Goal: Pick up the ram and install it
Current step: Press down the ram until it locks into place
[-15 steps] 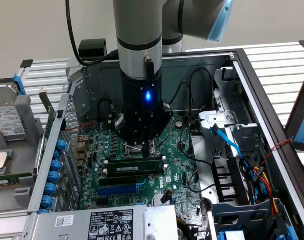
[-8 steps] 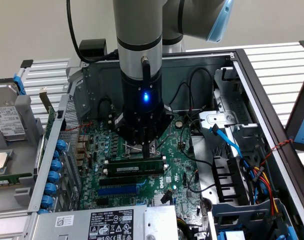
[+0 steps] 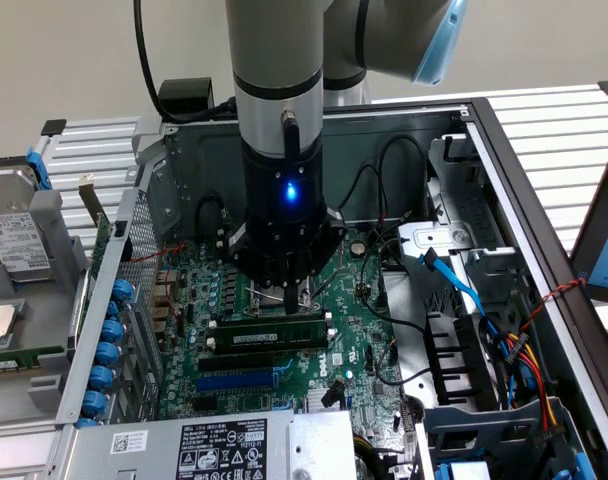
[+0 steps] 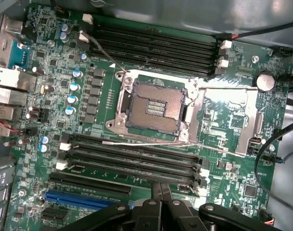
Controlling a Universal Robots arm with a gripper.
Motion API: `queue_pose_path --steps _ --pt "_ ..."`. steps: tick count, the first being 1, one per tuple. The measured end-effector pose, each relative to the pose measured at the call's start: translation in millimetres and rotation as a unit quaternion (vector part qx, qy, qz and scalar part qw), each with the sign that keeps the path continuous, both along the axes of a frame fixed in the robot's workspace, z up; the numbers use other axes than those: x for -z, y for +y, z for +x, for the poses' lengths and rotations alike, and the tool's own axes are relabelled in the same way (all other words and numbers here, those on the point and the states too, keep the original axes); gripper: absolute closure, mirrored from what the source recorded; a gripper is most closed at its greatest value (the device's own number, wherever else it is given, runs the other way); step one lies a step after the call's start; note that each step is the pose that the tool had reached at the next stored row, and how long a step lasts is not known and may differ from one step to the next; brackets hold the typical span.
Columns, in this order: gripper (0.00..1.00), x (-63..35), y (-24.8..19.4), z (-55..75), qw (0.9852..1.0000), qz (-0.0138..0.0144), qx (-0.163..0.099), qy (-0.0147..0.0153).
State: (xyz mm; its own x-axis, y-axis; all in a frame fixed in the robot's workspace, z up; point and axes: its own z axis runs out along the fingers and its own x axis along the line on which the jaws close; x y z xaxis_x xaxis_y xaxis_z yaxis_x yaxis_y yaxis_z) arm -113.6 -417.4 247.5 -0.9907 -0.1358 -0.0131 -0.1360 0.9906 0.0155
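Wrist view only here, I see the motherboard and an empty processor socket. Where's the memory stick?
Observer: In the exterior view the memory stick stands on edge, between the gripper and the blue slot.
Operator: How close is the gripper to it?
Observer: It is right over the stick's middle; I cannot tell whether they touch.
Operator: Anything else nearby?
Observer: A hard drive sits at the exterior view's left.

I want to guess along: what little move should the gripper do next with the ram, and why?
Probably press straight down on the ram. It stands on edge among the black memory slots, and the gripper hangs close above its top edge. Whether it is fully seated cannot be told.
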Motion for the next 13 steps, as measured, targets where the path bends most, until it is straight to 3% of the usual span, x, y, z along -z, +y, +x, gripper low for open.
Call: queue_pose_path --steps 5,13 --pt "0.89 6.8 0.0 -3.7 1.0000 0.0000 0.000 -0.0033" --pt "0.89 11.0 0.0 -3.9 1.0000 -0.0001 0.002 -0.0038"
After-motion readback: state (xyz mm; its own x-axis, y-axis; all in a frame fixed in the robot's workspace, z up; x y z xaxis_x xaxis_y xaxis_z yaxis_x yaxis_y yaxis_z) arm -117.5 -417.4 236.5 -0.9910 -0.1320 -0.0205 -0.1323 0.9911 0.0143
